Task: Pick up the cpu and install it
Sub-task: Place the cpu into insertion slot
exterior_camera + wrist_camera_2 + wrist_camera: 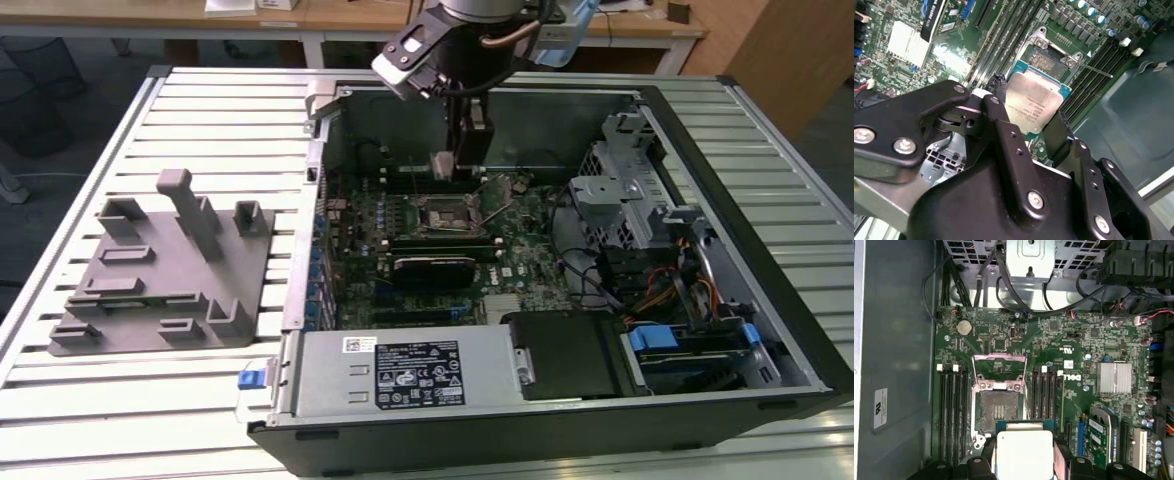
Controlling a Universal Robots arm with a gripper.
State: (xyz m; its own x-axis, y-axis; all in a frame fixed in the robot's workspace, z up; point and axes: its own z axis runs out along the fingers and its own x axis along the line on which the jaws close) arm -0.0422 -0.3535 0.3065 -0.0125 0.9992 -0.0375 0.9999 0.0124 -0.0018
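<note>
Second wrist view: the pincer (1030, 106) clamps the cpu (1036, 94), hiding its side edges.

A pale slatted metal table (134, 400) spreads wide, with grey floor (54, 150) off the exterior view's left. Behind it run light wooden desks (347, 14) on white legs, and there's a wooden panel (787, 50) at the exterior view's right.

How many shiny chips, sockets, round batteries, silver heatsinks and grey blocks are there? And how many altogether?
cpu: 1
socket: 1
battery: 1
heatsink: 1
grey block: 1
Total: 5
</note>
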